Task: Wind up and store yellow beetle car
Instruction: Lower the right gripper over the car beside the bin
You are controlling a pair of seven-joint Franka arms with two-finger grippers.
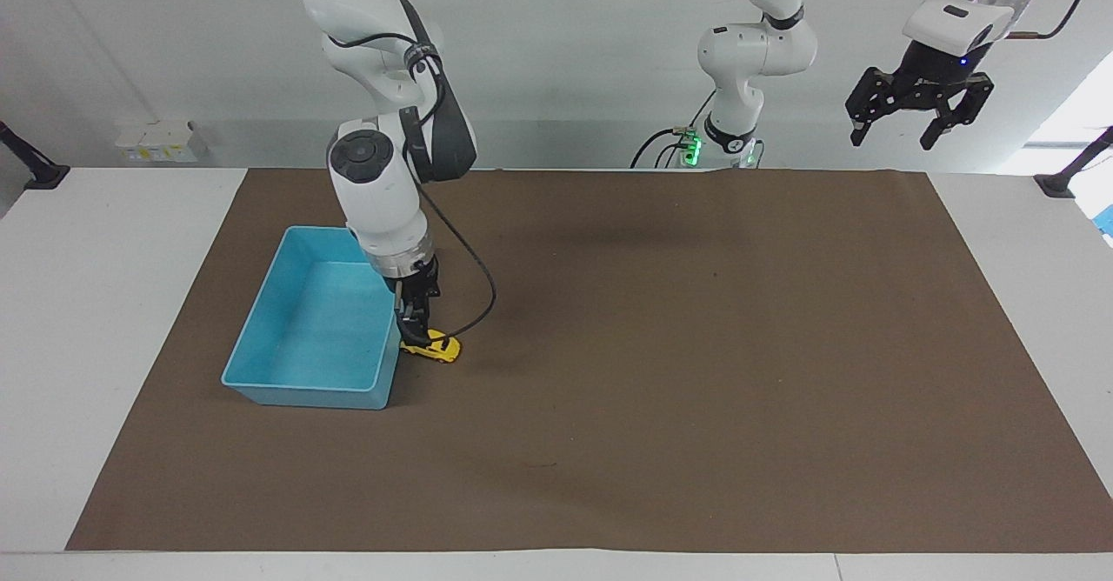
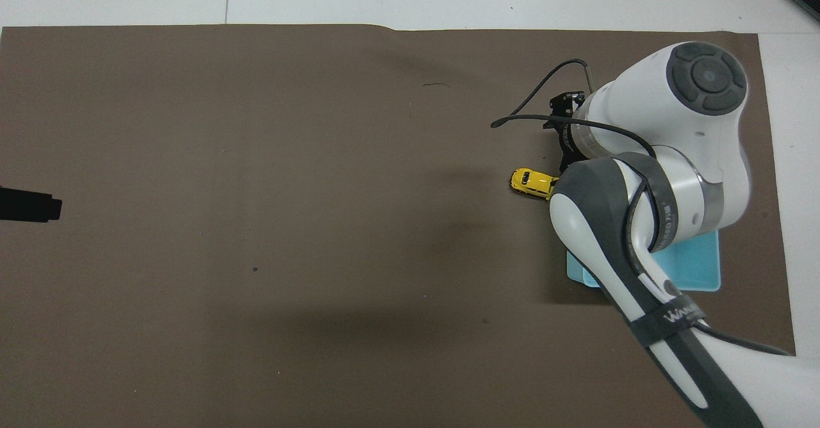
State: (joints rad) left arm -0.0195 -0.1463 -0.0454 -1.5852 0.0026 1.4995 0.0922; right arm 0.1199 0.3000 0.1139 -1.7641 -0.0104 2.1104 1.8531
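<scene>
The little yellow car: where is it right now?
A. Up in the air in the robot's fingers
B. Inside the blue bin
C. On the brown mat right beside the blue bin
C: the yellow car sits on the brown mat, against the outer wall of the blue bin.
</scene>
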